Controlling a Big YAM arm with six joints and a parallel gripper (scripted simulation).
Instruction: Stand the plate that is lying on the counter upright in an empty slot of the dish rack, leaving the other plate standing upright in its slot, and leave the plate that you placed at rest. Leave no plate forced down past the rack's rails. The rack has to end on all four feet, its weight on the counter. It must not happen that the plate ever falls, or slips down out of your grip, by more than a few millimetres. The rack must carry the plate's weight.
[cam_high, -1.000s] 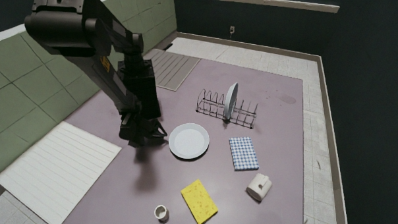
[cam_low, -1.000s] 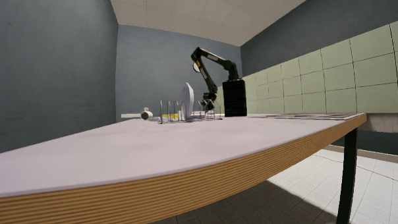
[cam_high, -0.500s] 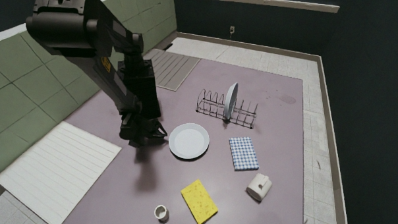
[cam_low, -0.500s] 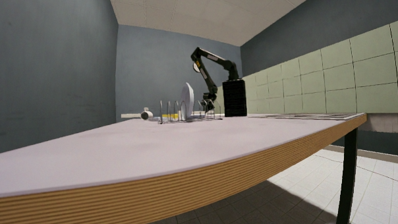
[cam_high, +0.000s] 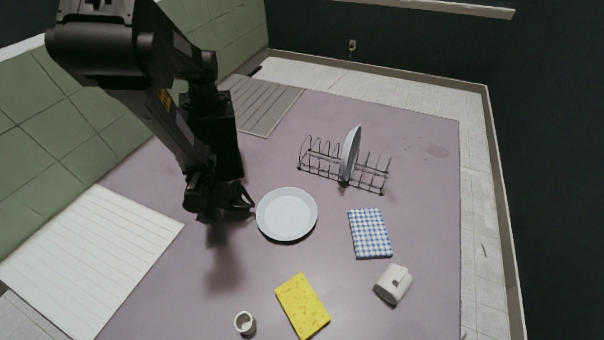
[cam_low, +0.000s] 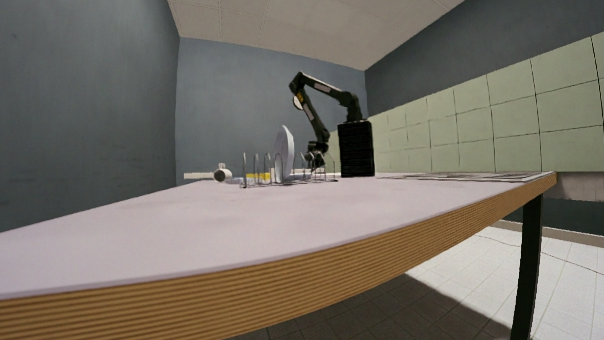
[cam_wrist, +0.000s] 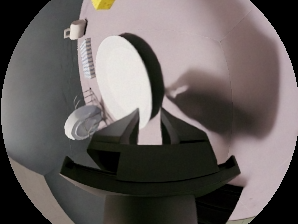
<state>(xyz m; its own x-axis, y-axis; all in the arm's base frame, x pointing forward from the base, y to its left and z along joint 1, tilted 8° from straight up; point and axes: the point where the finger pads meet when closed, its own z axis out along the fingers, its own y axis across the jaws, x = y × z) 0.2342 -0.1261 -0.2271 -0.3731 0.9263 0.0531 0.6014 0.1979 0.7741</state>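
My pincer (cam_high: 239, 202) hangs low over the purple counter (cam_high: 430, 200), just beside the flat plate (cam_high: 287, 214), on the side of it away from the checked cloth (cam_high: 369, 233). The two fingers stand partly apart, with a narrow gap, and nothing is between them. In the wrist view the fingertips point toward the plate's near rim, and I cannot tell if they touch it or stay just short of it.

The flat plate lies face up on the counter, and its bowl has nothing in it. The dish rack (cam_high: 344, 166) stands beyond the flat plate, well apart from it, on the counter. One white plate (cam_high: 349, 152) stands on its edge in a slot of the rack, leaning a little. It sits nearer to the rack's end that is far from my arm. The other slots that I can see hold nothing; there are several on the arm side of this plate and a few on the other side.

Past the checked cloth from the flat plate, a white mug (cam_high: 393, 283) lies on its side. A yellow sponge (cam_high: 302, 305) lies flat toward the front edge of the counter from the flat plate, and beside the sponge a small white cup (cam_high: 244, 322) stands upright. Its inside looks dark and I cannot tell what it holds.
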